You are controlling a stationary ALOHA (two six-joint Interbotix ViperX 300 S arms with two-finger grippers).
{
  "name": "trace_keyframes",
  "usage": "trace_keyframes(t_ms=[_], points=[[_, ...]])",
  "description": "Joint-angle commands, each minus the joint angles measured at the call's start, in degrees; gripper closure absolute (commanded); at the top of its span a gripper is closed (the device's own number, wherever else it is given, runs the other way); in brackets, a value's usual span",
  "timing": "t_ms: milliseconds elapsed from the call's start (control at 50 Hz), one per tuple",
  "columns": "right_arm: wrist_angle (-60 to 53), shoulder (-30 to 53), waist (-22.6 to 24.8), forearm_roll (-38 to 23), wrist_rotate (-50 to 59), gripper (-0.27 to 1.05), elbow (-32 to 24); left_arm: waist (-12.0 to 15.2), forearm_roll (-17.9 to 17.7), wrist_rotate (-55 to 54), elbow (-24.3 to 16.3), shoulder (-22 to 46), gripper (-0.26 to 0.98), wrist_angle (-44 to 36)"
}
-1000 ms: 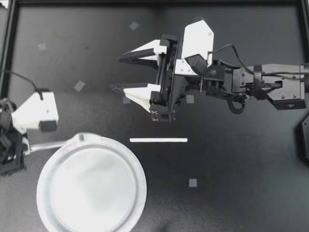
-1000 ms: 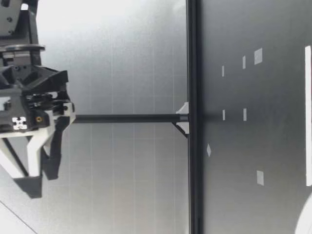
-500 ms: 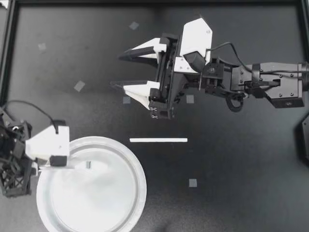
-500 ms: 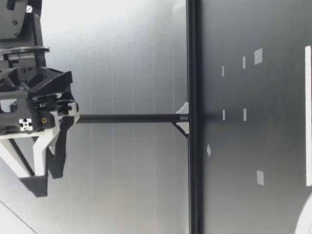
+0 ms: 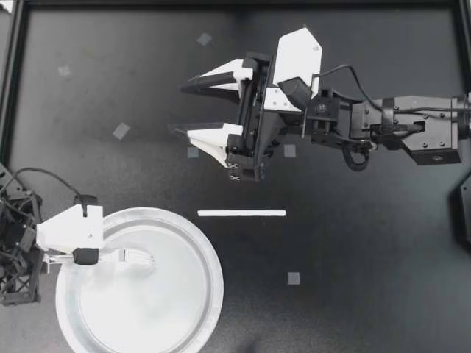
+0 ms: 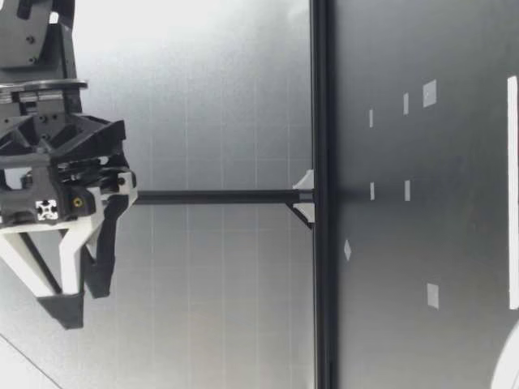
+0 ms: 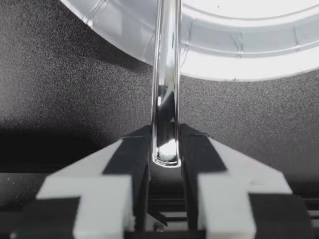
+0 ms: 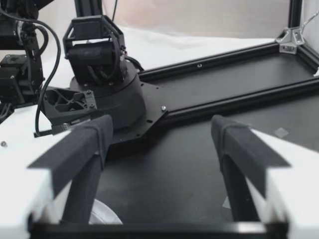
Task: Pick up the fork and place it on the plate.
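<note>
The fork [image 5: 137, 257] reached in over the left rim of the plate [image 5: 214, 291], its tines above the plate's floor. Its handle end was clamped between the two fingers of my left pincer [image 5: 88, 257], just left of that rim. Well apart near the middle, beyond the white strip [image 5: 241, 213] on the black table [image 5: 368, 257], my right pincer [image 5: 193, 107] hovered with its fingers spread wide.

Gripper [image 6: 79, 298]: one of mine, high above the table, fingers spread.
Table [image 6: 462, 243]: dark, dotted with tape squares [image 6: 430, 93].
White strip [image 6: 512, 190]: lying flat, near the camera.
Plate [image 6: 511, 365]: only a rim sliver, near.
</note>
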Motion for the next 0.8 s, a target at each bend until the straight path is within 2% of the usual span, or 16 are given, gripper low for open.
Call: trace_keyframes(t_ms=[0, 280, 560, 680, 780], points=[[-1.0, -0.8, -0.4, -0.1, 0.2, 0.03, -0.6, -0.3, 0.0, -0.1, -0.3, -0.3, 0.69, 0.0], [-1.5, -0.8, -0.4, -0.2, 1.3, 0.03, -0.6, -0.3, -0.4, -1.1, 0.9, 2.5, 0.69, -3.4], [-1.5, -0.8, -0.4, -0.2, 1.3, 0.03, -0.7, -0.3, -2.6, -2.7, 0.7, 4.0, 0.67, -3.3], [-1.5, -0.8, -0.4, -0.2, 1.3, 0.03, -0.7, -0.3, -2.8, -2.6, 0.4, 4.0, 0.55, -3.3], [-1.5, -0.8, -0.4, -0.2, 1.3, 0.03, -0.6, -0.3, -2.8, -2.6, 0.4, 4.0, 0.35, -3.3]])
